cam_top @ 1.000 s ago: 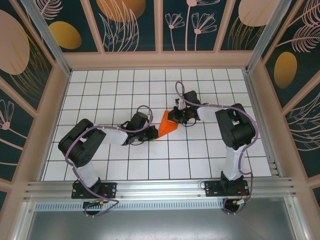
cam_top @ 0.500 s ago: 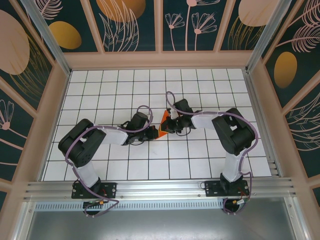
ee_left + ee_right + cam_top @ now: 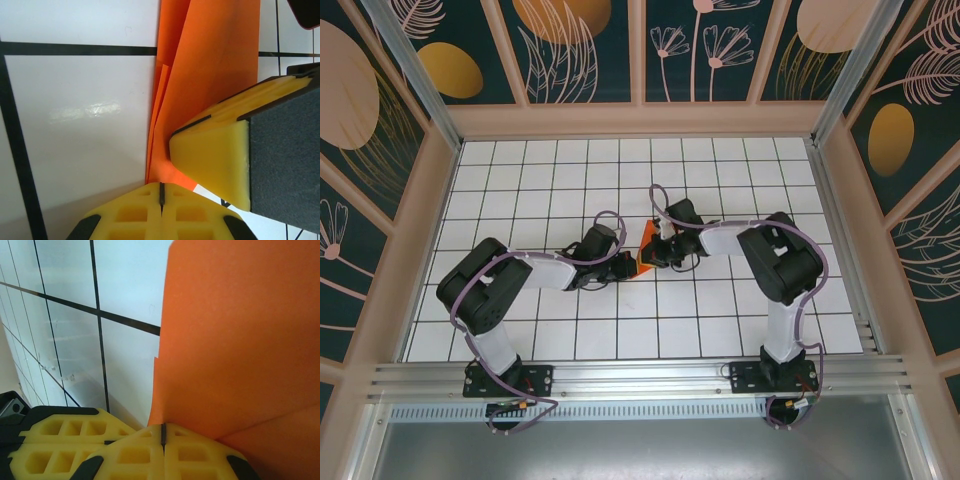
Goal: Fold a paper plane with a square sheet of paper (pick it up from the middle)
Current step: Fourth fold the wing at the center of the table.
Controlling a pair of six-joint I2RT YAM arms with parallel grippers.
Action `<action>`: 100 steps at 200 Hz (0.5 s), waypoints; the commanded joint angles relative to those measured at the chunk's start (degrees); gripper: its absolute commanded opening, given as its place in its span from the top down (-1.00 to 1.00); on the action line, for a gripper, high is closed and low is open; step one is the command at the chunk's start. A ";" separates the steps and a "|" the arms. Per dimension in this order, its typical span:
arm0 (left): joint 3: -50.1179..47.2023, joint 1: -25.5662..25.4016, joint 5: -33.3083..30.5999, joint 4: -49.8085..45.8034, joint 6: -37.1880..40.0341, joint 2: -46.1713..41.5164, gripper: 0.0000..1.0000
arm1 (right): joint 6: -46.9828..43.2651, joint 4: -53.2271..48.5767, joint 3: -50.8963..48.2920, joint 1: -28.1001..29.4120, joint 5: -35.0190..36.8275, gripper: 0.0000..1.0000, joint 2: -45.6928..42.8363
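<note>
The orange paper [image 3: 645, 243] is partly folded and lies mid-table between both grippers, with little of it showing from above. My left gripper [image 3: 627, 265] is shut at the paper's narrow near end [image 3: 165, 172]; the folded layers [image 3: 210, 65] run away from its fingertips [image 3: 140, 200]. My right gripper [image 3: 657, 250] is shut on the opposite side, and a broad orange flap [image 3: 235, 340] stands up from its closed fingertips [image 3: 190, 445]. In the left wrist view, one yellow finger [image 3: 215, 155] of the right gripper rests against the paper. The two grippers nearly touch.
White grid-tiled table [image 3: 570, 180] with high walls at the back and both sides. Both arms stretch inward from their bases [image 3: 505, 378] [image 3: 770, 375] at the near edge. Open tiles lie at the back and on both sides.
My right gripper has moved left and slightly nearer over the paper, turning its right side up and over. The flat orange triangle seen earlier is now mostly covered. The left arm has stayed put.
</note>
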 commanded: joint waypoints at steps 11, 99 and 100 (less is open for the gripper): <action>-1.29 -0.03 -2.86 -9.62 0.77 2.06 1.00 | -2.57 -1.05 2.12 -2.96 1.91 0.90 3.05; -2.09 -0.08 -1.85 -10.16 1.64 2.52 1.00 | -6.75 -2.08 8.21 -13.99 7.51 0.92 8.19; -2.10 -0.08 -1.83 -10.16 1.68 2.50 1.00 | -6.75 -2.12 8.33 -14.05 7.57 0.92 8.18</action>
